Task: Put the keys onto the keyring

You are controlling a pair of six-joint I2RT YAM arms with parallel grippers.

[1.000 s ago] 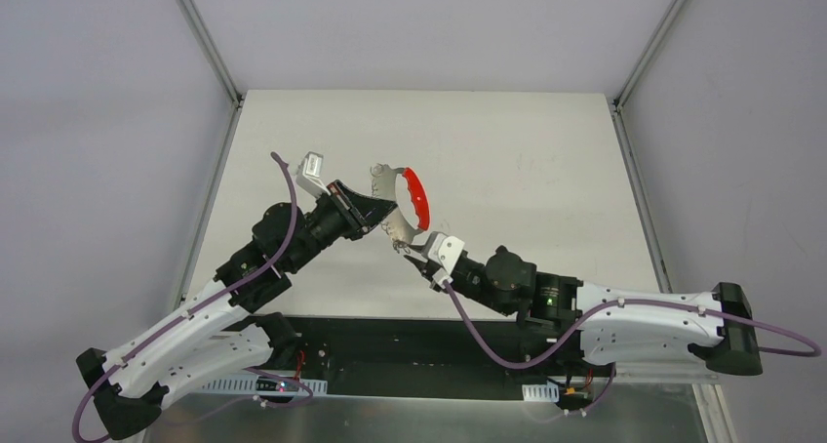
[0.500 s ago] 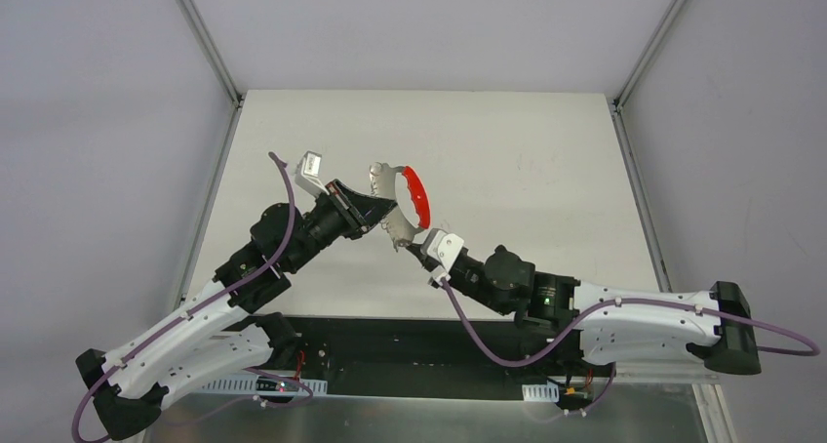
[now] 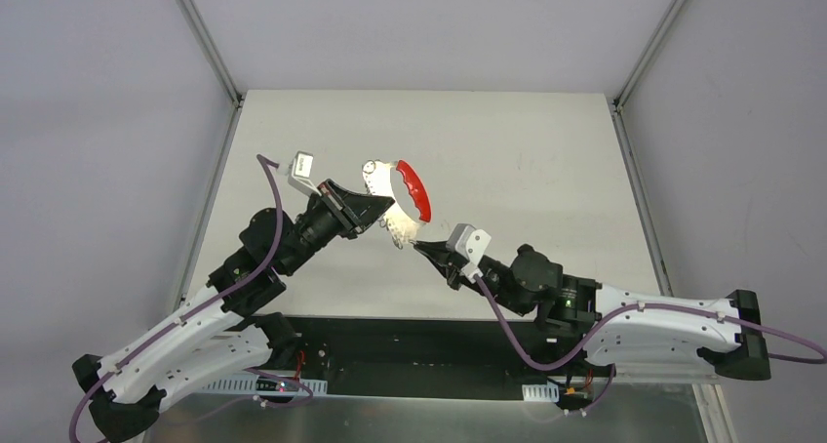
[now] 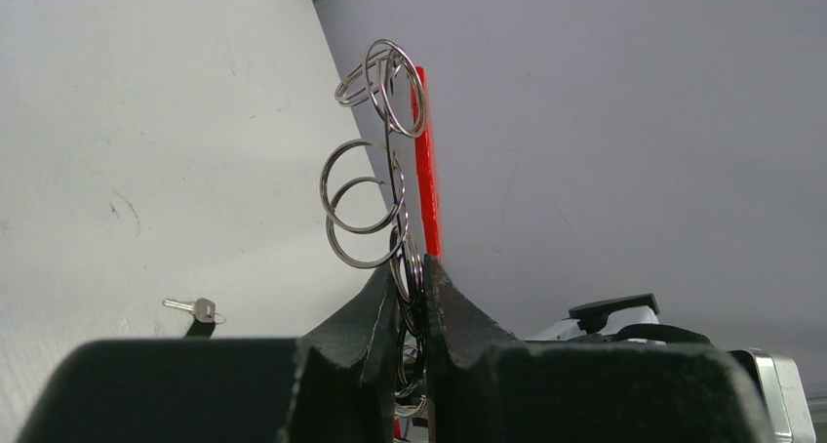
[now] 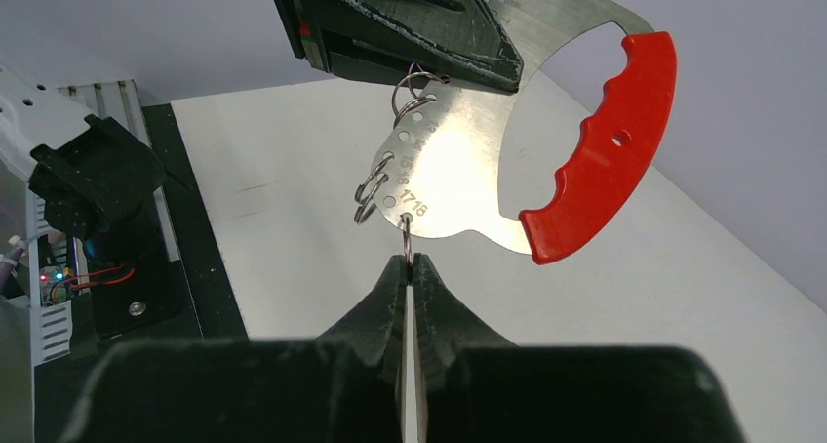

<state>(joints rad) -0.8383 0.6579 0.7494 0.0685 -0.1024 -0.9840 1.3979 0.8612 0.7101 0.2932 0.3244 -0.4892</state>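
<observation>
I see the keyring (image 3: 402,201) held up in the air above the table (image 3: 546,170), between the two grippers. It is a flat silver plate in crescent shape, with a red crescent (image 5: 605,150) along its outer side. From the top camera its long axis goes from far-left to near-right, and the red side faces to the right. In the left wrist view the plate stands on its edge and rises straight up from the fingers, with several wire rings (image 4: 371,204) hanging at its side.

The left gripper (image 4: 412,267) has its fingers pressed on the plate and pinches it near the middle. The left arm reaches forward and to the right, with the wrist raised.

The right gripper (image 5: 410,260) points up and to the left. Its fingers are closed together on one small ring at the bottom edge of the plate. The right arm is raised and is stretched toward the centre.

One small silver key (image 4: 200,309) lies flat on the table, well apart from the keyring. Its shaft points left, and a black tag (image 4: 199,327) is just beside it, half hidden.
</observation>
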